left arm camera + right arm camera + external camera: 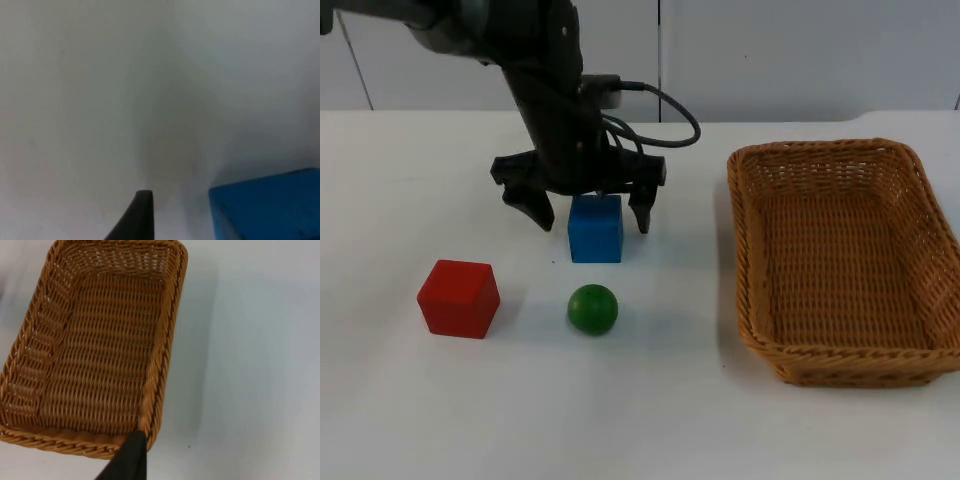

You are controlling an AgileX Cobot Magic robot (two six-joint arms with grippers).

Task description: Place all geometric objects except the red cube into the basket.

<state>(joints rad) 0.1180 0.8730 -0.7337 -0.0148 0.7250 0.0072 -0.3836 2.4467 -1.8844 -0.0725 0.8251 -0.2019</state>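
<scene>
My left gripper (592, 222) stands open and low over the table. Its fingers straddle the blue cube (596, 232), one on each side, without touching it. In the left wrist view the blue cube (265, 207) lies close beside one black fingertip (137, 215). A green ball (593, 309) rests just in front of the cube. The red cube (459, 298) sits to the left of the ball. The wicker basket (745, 250) stands at the right with nothing in it. My right gripper (131, 462) waits above the basket's rim (160, 365).
The grey partition wall (770, 50) closes off the far edge of the table. White table surface (680, 300) lies between the blue cube and the basket.
</scene>
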